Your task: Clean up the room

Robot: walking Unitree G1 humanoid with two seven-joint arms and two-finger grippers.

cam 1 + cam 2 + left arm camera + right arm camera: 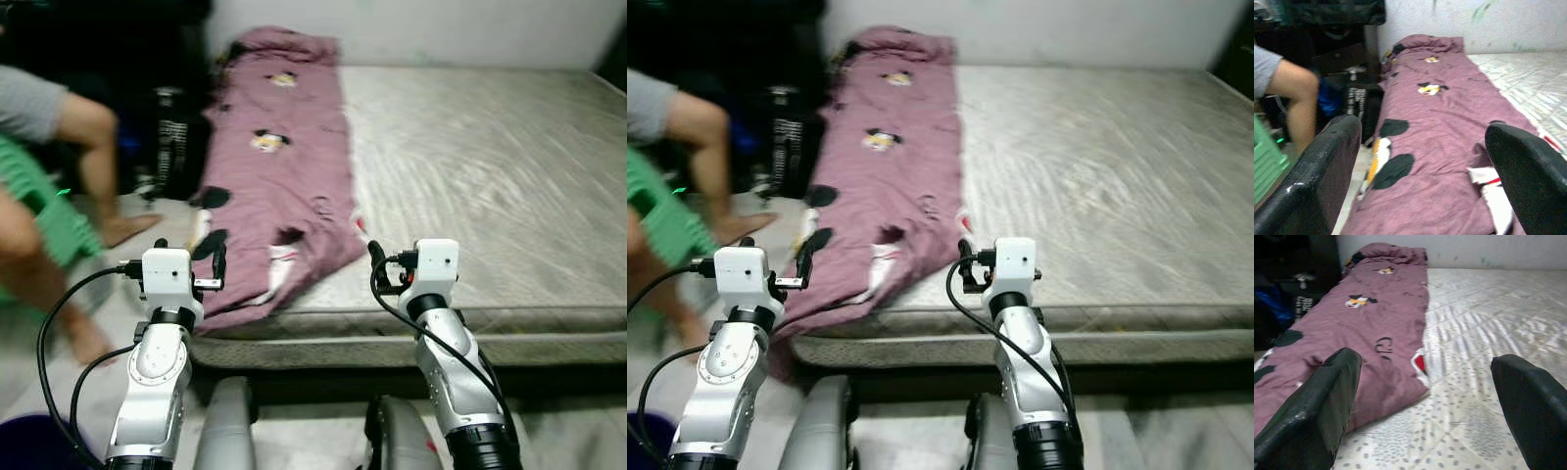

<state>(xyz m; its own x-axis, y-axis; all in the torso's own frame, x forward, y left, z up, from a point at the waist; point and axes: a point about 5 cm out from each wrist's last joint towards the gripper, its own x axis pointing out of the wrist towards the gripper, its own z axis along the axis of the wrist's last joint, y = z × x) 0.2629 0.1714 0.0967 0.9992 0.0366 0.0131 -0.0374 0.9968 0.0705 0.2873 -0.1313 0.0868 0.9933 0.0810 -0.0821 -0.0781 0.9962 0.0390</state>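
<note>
A mauve blanket with cartoon prints lies in a long strip down the left side of a bare grey mattress, its near end hanging over the front corner. My left gripper is raised at the mattress's near left corner, fingers open, facing the blanket. My right gripper is held up before the front edge, fingers open, with the blanket's right edge and the mattress ahead. Neither holds anything.
A person in grey shorts is on a green plastic stool at the left, bare legs and feet near the bed. Dark bags and furniture stand by the bed's far left. A dark blue bin sits at the bottom left.
</note>
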